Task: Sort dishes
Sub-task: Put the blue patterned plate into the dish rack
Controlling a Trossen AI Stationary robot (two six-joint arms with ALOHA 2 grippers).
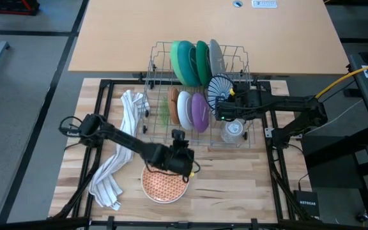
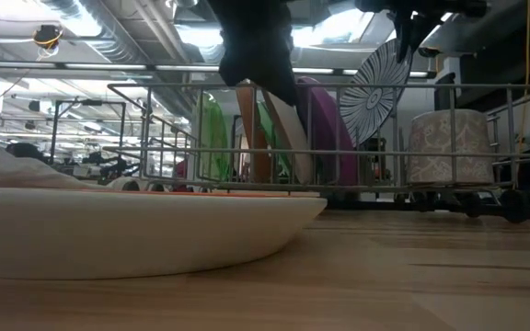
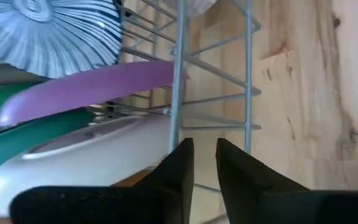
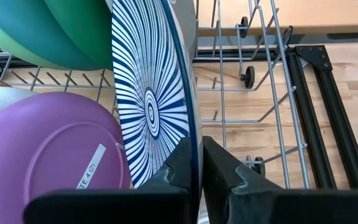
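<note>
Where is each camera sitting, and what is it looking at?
High view: above the table, looking straight down on both arms, the wire rack and the orange patterned plate.
Low view: at tabletop height, looking across the plate's rim at the rack; arms hang from above.
Left wrist view: behind the left pincer, facing the rack.
Right wrist view: behind the right pincer, which grips the striped plate.
Both wrist views share the purple plate.

orange patterned plate (image 1: 163, 185): partly under left pincer (image 1: 185, 167) | orange dish (image 1: 173, 102): mostly hidden
</note>
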